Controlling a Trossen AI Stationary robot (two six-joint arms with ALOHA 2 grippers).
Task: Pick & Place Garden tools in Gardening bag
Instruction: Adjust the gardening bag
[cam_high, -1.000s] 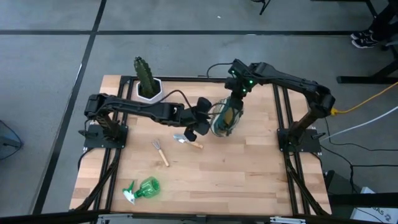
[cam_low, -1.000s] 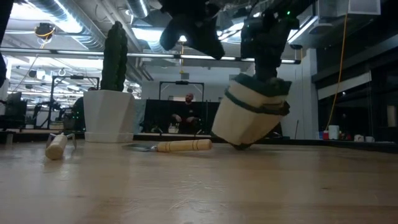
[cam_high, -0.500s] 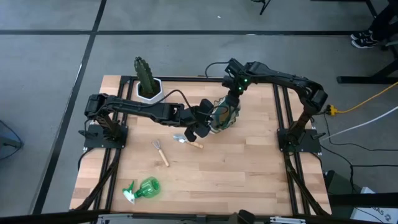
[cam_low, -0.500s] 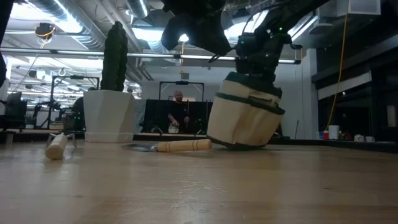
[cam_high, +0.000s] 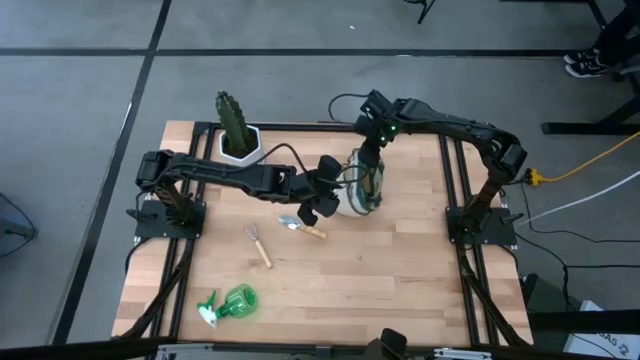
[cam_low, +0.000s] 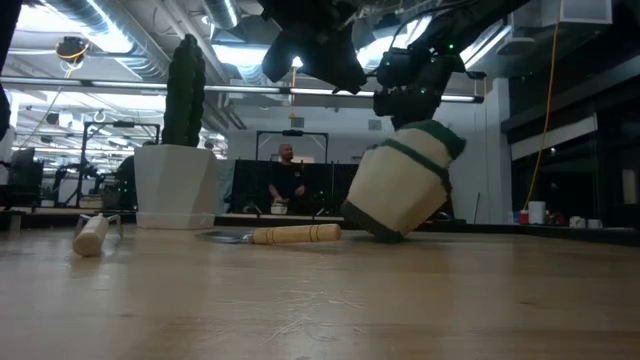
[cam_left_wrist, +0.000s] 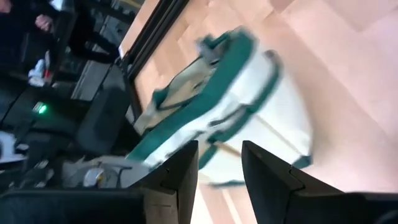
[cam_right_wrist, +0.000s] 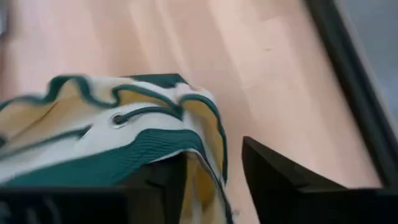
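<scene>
While tilted, gardening bag (cam_high: 360, 190) loose between right end effector's parted fingers.

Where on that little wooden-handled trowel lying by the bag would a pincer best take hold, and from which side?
Probably the wooden handle, from straight above. The trowel lies flat on the table, so only its top is free; its round handle gives two opposite sides to squeeze, while the thin blade hugs the wood. The left pincer hovers nearby; the right pincer is at the gardening bag.

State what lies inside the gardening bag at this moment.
The gardening bag is tilted, its rim loose between the right gripper's parted fingers. In the right wrist view only cream lining shows at the mouth; no tool is visible, and deeper inside is hidden.
</scene>
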